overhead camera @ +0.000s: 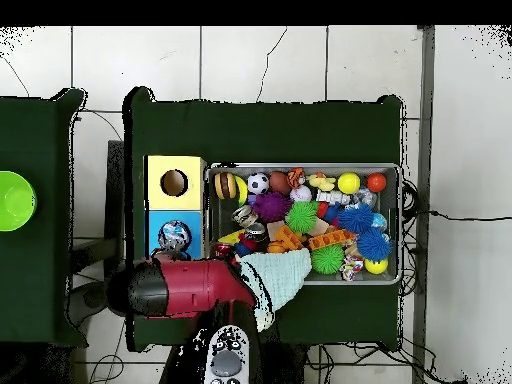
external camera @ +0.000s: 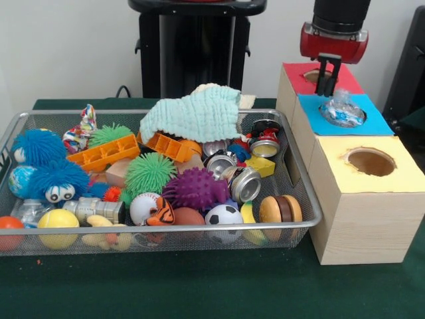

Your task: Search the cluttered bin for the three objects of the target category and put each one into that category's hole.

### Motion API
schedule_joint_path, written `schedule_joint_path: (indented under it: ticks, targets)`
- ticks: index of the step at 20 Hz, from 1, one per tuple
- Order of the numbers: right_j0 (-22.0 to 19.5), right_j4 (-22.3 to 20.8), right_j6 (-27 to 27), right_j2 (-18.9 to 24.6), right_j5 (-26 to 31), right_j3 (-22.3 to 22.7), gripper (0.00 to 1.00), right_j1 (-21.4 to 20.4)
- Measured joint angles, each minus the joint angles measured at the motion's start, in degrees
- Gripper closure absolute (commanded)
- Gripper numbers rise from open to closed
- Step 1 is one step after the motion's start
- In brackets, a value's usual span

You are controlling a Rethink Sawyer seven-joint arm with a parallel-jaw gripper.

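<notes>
The wire mesh bin (external camera: 313, 207) is full of toys; it also shows in the overhead view (overhead camera: 402, 225). One clear plastic bottle (external camera: 342, 110) sits in the blue-surround hole (external camera: 372, 123), sticking up out of it; the overhead view shows the bottle (overhead camera: 174, 238) there too. My gripper (external camera: 327, 85) hangs just above and behind the bottle, with its fingers shut together and nothing in them. Another clear bottle (external camera: 28, 211) lies at the bin's near left corner, partly under blue fuzzy toys. A third bottle is not visible.
The red-surround hole (external camera: 312, 75) lies behind the gripper and the yellow-surround hole (external camera: 370, 161) in front. Silver cans (external camera: 244, 184) lie at the bin's right. A pale green cloth (external camera: 192, 113) covers the bin's far middle. Balls and spiky toys fill the rest.
</notes>
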Motion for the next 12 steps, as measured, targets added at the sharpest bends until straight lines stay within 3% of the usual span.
schedule_joint_path:
  ticks: [12]
  targets:
    - [1.85, 0.15, 0.00, -0.39, 0.50, -2.01, 1.00, 1.89]
